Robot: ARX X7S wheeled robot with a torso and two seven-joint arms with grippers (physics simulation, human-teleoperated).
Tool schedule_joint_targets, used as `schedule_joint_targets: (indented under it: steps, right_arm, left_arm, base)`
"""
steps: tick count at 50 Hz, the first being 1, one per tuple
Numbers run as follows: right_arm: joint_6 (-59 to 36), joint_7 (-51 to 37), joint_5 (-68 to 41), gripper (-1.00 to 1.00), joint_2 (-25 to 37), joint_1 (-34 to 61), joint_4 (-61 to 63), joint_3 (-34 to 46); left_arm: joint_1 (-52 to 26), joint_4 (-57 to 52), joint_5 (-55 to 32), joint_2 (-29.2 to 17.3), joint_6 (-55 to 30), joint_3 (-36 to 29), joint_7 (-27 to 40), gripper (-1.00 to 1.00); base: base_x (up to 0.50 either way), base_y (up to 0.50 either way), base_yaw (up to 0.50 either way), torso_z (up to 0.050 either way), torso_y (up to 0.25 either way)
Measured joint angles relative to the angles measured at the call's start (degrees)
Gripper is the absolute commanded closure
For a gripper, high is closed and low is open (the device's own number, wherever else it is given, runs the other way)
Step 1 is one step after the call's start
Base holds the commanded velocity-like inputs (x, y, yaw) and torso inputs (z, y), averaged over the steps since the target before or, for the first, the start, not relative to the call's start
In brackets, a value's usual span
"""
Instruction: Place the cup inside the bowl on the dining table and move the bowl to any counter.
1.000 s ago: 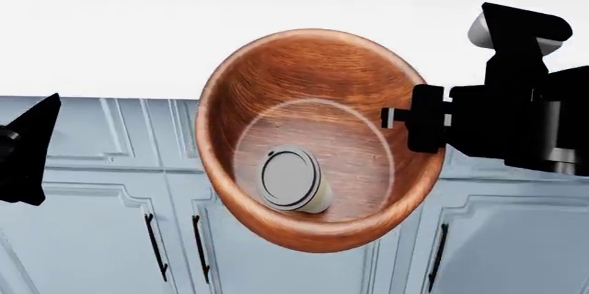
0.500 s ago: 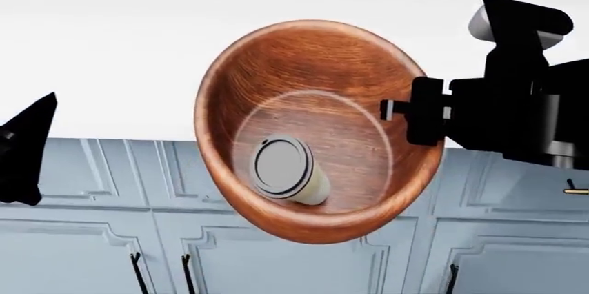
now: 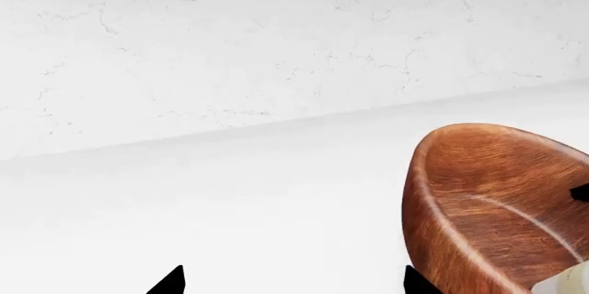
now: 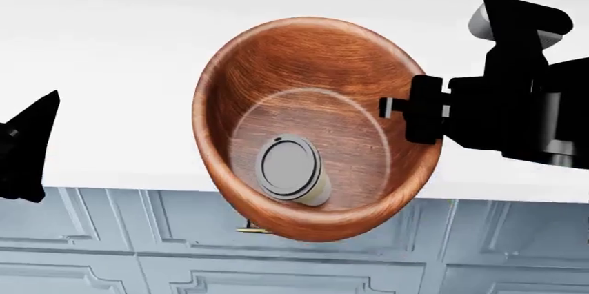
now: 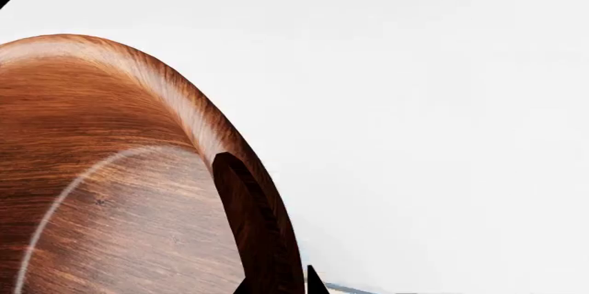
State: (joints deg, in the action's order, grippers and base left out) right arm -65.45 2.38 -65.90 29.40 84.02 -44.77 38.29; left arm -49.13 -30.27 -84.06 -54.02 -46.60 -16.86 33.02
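Cup [image 4: 292,171] lies in bowl [image 4: 313,56] — right gripper [image 4: 398,109] clamping rim

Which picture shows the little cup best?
The head view. There the cup lies whole on the bottom of the bowl, its grey lid facing the camera. The left wrist view catches only a pale sliver of it at the picture's edge. The right wrist view shows only bowl, no cup.

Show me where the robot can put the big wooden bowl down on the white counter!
Nearly all of the counter is bare: the wide stretch between the bowl and the veined wall, and the part toward the left gripper. The tight spot is the bowl's right rim, where the right gripper clamps it. The cup lies inside.
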Motion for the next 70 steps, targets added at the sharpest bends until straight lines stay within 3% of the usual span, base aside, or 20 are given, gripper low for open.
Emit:
schedule_joint_targets:
  steps: [31,70]
  right_arm:
    - [0.07,0.02,-0.44,1.00,-0.57,-0.51,-0.13,-0.09]
    - [6.85,6.14,6.09,1.00,-7.86,-0.13,-14.11,5.35]
  left_arm:
    - [1.57,-0.95,-0.68,-1.31,0.84,0.92,-0.34,-1.00]
    - [2.43,-0.99,-0.23,-1.32,1.39,0.85,-0.51,-1.00]
  base:
    - [0.48,0.00,0.00,0.000,0.001]
    - [0.01,0.00,0.00,0.000,0.001]
